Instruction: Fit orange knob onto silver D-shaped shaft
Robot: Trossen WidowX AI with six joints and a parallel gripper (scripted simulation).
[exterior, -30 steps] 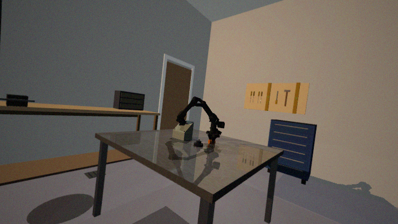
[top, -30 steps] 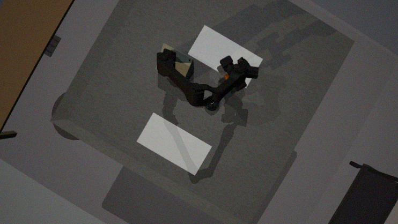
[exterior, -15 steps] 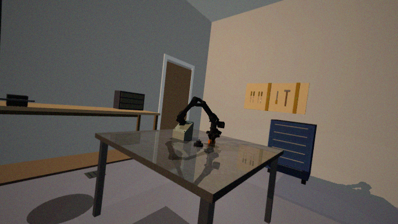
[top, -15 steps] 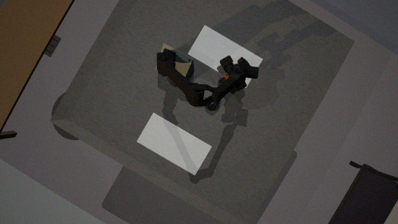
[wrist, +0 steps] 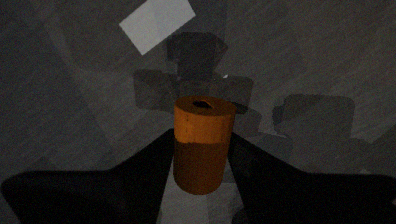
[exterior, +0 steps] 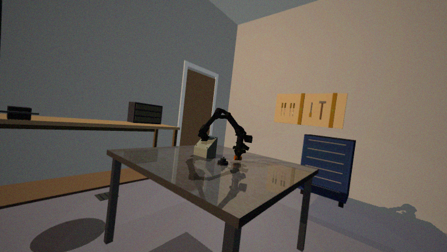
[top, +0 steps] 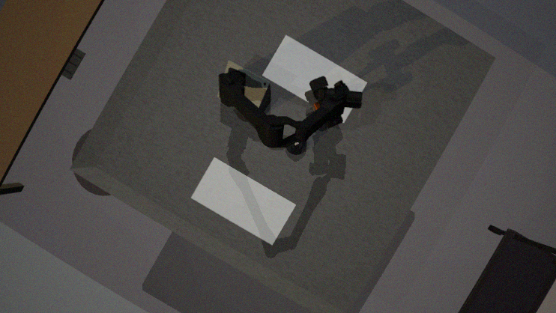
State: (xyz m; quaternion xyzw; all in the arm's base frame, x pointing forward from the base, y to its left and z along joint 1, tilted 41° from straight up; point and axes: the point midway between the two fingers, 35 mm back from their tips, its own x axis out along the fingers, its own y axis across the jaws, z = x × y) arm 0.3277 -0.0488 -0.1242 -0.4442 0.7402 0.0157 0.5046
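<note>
My gripper (exterior: 238,155) (wrist: 200,134) is shut on the orange knob (top: 316,105) (exterior: 236,157) (wrist: 202,170), one finger on each side of it. In the wrist view the knob is a plain cylinder, seen side-on, with a dark hole in its far end. The hole's flat side cannot be made out clearly. The knob is at or just above the table; any gap is too small to tell. The dark round pedestal (top: 297,150) (exterior: 222,161) stands apart from the knob, to its left in the exterior view. The shaft (exterior: 223,157) stands up from its middle.
A pale sloped box (top: 255,93) (exterior: 203,150) is by the arm's base. Bright rectangular patches (top: 240,206) (top: 295,66) (wrist: 156,25) lie on the table (top: 350,233) (exterior: 175,163). The arm's elbow is beside and partly above the pedestal in the top view.
</note>
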